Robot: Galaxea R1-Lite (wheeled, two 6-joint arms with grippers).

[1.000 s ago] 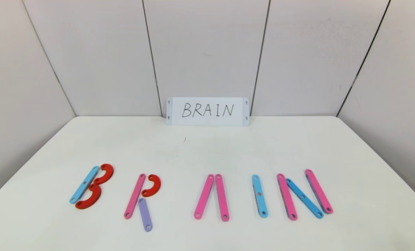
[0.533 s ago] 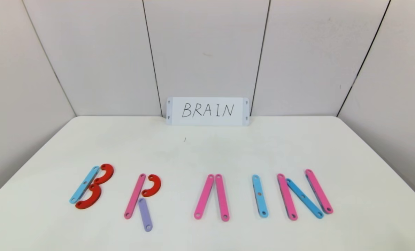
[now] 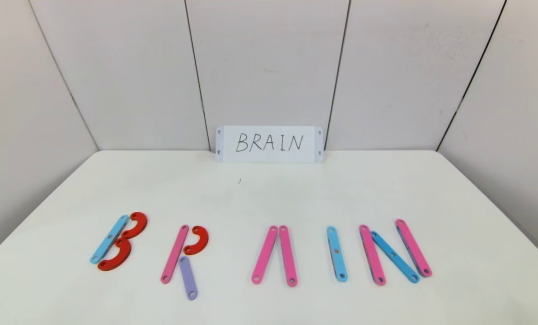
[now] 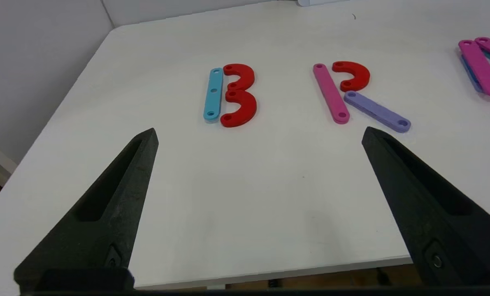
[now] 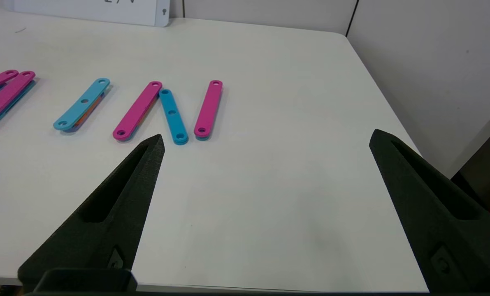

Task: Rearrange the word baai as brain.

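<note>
1. Table (image 3: 269,198): white, smooth, matte, rounded corners. Nothing on it has moved over the last second, so no rearranging is in progress; I'd call the spelling finished.
2. White card (image 3: 269,144) with handwritten BRAIN stands at the back edge against the wall panels.
3. Word, in a row along the near half of the table, left to right:
   - B (image 3: 117,241): blue strip plus two red half-rings, tilted.
   - R (image 3: 184,257): pink strip, red half-ring, purple leg.
   - A (image 3: 275,255): two pink strips, tops just beside each other, no crossbar.
   - I (image 3: 336,253): one blue strip.
   - N (image 3: 394,252): pink, blue diagonal, pink.
   All flat plastic with holes at the ends.
4. Left gripper (image 4: 260,135): back over the near edge facing B and R, jaws spread wide, empty.
5. Right gripper (image 5: 265,137): same near the N, jaws wide, empty.
</note>
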